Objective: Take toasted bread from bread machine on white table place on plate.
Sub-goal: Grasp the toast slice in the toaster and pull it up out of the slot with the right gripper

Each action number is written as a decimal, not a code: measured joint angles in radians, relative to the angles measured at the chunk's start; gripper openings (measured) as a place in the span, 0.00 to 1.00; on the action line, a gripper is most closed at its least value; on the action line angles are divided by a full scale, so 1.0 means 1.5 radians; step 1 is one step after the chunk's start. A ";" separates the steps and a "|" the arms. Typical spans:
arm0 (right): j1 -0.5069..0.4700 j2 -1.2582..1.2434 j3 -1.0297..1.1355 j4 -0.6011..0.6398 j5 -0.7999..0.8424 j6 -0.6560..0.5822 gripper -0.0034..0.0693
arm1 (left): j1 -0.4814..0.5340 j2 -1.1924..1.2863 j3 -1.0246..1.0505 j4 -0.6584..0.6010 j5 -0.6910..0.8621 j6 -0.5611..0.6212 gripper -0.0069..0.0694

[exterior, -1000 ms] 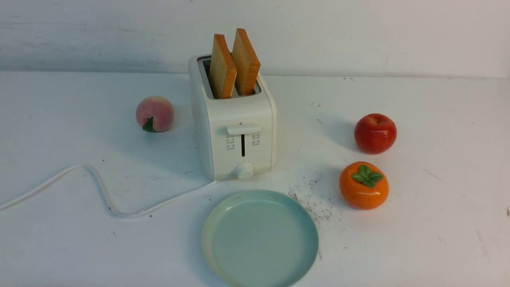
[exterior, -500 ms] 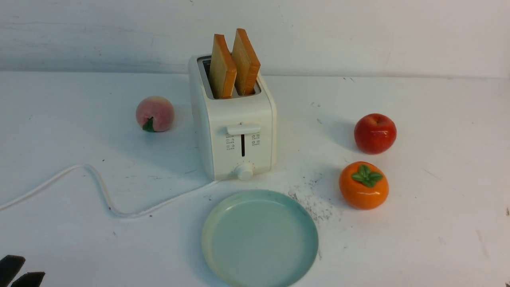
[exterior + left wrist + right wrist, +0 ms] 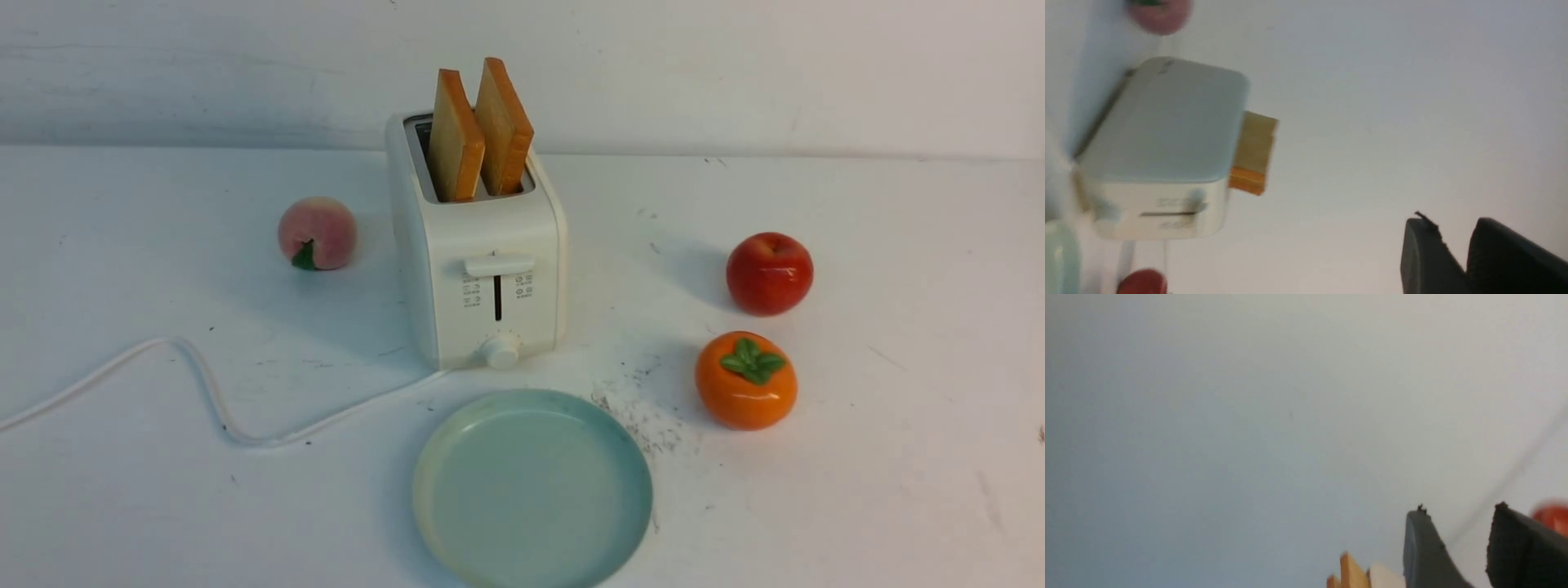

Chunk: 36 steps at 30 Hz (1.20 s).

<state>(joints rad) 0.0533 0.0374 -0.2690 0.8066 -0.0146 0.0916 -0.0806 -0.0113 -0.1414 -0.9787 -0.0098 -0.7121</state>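
Toasted bread [image 3: 480, 131] is not yet lifted from the bread machine [image 3: 482, 278] onto the plate [image 3: 531, 490] at the white table's [image 3: 898, 490] near edge; nothing is grasped by the parted left gripper [image 3: 1449, 222] or right gripper [image 3: 1459, 510].

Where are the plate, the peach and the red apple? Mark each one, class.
plate [image 3: 532, 488], front view, its bare middle.
peach [image 3: 317, 232], front view, its pink middle.
red apple [image 3: 769, 273], front view, its near side.
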 joint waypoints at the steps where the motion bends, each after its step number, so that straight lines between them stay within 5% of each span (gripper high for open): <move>1: 0.000 0.018 -0.028 -0.009 -0.002 -0.042 0.38 | 0.000 0.000 -0.036 0.022 0.000 0.034 0.24; 4: 0.000 0.092 -0.110 -0.025 0.023 -0.163 0.38 | 0.000 0.014 -0.119 0.065 0.007 0.120 0.16; 6: 0.000 0.206 -0.197 -0.033 0.137 -0.259 0.38 | 0.000 0.075 -0.198 0.101 0.071 0.216 0.08; 10: 0.000 0.363 -0.288 -0.057 0.357 -0.295 0.38 | 0.000 0.173 -0.266 0.116 0.214 0.295 0.07; 13: 0.000 0.586 -0.391 -0.076 0.635 -0.298 0.38 | 0.000 0.313 -0.335 0.126 0.412 0.345 0.07; 16: 0.009 0.734 -0.453 -0.075 0.745 -0.330 0.37 | 0.000 0.416 -0.367 0.132 0.531 0.379 0.07; 24: 0.117 0.976 -0.659 -0.035 0.757 -0.397 0.04 | 0.000 0.584 -0.378 0.140 0.606 0.475 0.07; 36: 0.246 1.326 -1.237 -0.246 0.780 -0.214 0.05 | 0.000 0.621 -0.436 0.185 0.579 0.483 0.07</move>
<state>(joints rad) 0.4218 2.0269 -2.1244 0.4370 1.1557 -0.2291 -0.0806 0.9203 -0.7953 -0.7015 0.8594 0.0130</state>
